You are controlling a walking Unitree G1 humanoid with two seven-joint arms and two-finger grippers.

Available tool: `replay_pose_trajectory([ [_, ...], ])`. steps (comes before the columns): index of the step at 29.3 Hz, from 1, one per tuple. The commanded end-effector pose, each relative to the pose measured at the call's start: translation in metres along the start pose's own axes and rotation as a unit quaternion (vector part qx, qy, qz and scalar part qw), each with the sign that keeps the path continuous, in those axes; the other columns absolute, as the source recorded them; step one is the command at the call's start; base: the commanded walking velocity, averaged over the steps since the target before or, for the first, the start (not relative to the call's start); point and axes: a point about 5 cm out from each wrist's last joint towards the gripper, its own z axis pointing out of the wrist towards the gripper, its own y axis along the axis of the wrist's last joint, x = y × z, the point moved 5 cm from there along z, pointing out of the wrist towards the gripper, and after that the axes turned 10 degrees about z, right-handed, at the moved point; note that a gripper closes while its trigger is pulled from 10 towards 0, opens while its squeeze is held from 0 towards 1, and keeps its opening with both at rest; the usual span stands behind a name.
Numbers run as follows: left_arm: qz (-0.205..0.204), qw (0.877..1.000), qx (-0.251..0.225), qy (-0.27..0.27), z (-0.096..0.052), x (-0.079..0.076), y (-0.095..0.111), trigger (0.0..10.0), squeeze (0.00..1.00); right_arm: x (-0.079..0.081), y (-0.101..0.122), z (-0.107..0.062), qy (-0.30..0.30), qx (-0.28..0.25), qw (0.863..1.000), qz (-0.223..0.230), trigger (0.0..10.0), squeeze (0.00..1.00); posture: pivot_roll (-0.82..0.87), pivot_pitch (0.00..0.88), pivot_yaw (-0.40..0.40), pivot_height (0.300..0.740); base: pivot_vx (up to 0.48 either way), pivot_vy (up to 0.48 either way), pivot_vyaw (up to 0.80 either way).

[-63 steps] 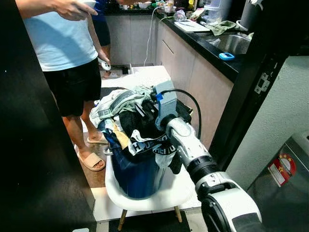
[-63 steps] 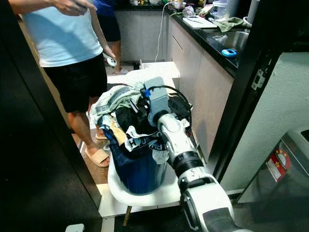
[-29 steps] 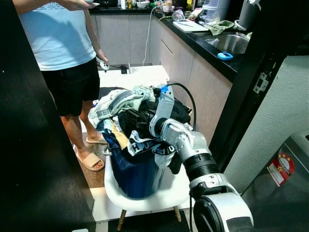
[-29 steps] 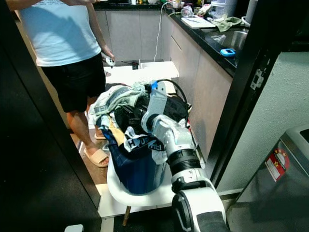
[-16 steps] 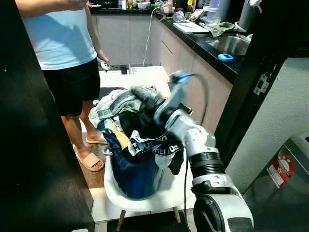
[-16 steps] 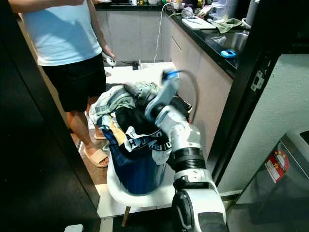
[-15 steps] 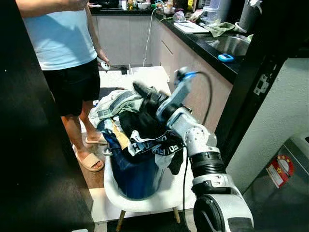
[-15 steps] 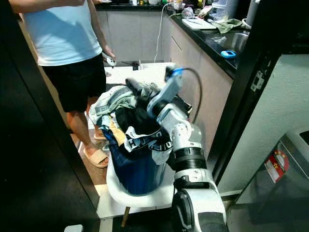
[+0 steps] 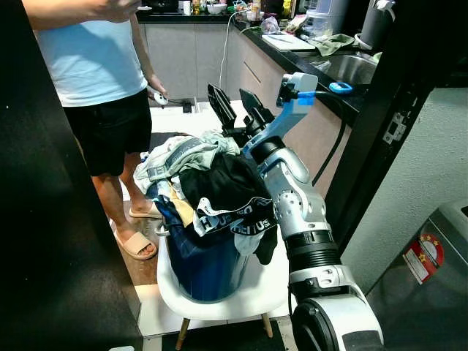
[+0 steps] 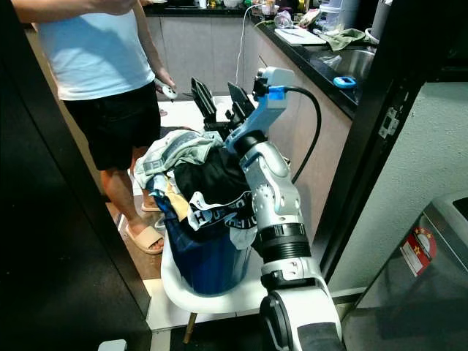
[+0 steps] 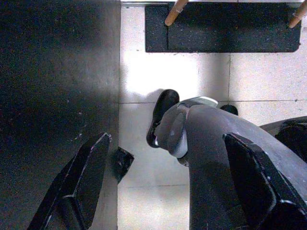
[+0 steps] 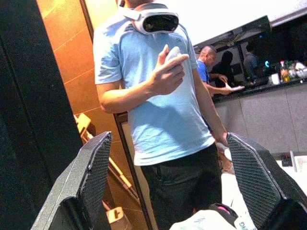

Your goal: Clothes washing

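A heap of mixed clothes (image 9: 191, 157) overflows a dark blue basket (image 9: 208, 263) that stands on a white chair (image 9: 272, 284). A black garment with a lettered waistband (image 9: 232, 217) lies on top at the front. My right gripper (image 9: 228, 95) is raised above the back of the heap, open, with nothing between its fingers (image 10: 199, 93). In the right wrist view the right gripper (image 12: 168, 139) points at a person in a light blue shirt. My left gripper (image 11: 167, 137) hangs open over the floor beside my own leg.
A person (image 9: 95, 73) in a blue shirt and black shorts stands just left of the chair, holding a controller. A dark kitchen counter (image 9: 311, 69) with a sink runs along the right. A black door frame (image 9: 380, 131) and a grey appliance (image 9: 431, 270) stand close on the right. A dark wall is on the left.
My right gripper has come up out of the clothes heap, tilted upward, and now stands open and empty above it. The heap and the person have barely moved.
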Motion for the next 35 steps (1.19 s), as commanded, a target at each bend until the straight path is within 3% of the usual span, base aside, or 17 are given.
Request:
replay_pose_trajectory([
  [1, 0.003, 1.000, 0.023, -0.013, -0.002, -0.005, -0.013, 10.0, 0.00, 0.006, -0.030, -0.007, -0.007, 0.016, 0.999, 0.036, 10.0, 0.00, 0.00, 0.000, -0.060, 0.740, 0.000, 0.000, 0.00],
  [9, 0.008, 1.000, 0.017, -0.013, 0.000, 0.002, -0.006, 10.0, 0.00, 0.013, -0.043, -0.008, 0.005, 0.030, 1.000, 0.008, 10.0, 0.00, -0.01, 0.000, -0.046, 0.740, 0.241, 0.000, 0.00],
  [22, 0.011, 1.000, 0.022, -0.019, -0.001, -0.001, -0.009, 10.0, 0.00, 0.016, -0.062, -0.012, 0.007, 0.060, 0.998, -0.029, 10.0, 0.00, 0.00, 0.000, -0.042, 0.740, 0.279, 0.000, 0.00],
  [32, 0.001, 1.000, 0.024, -0.010, -0.002, 0.000, -0.011, 10.0, 0.00, 0.012, -0.081, -0.015, 0.008, 0.120, 0.988, -0.099, 10.0, 0.00, 0.00, 0.000, -0.048, 0.740, 0.000, 0.000, 0.00],
  [35, 0.001, 1.000, 0.025, -0.012, -0.002, -0.001, -0.012, 10.0, 0.00, 0.010, -0.085, -0.017, 0.018, 0.147, 0.979, -0.140, 10.0, 0.00, 0.00, 0.000, -0.057, 0.740, 0.000, 0.000, 0.00],
])
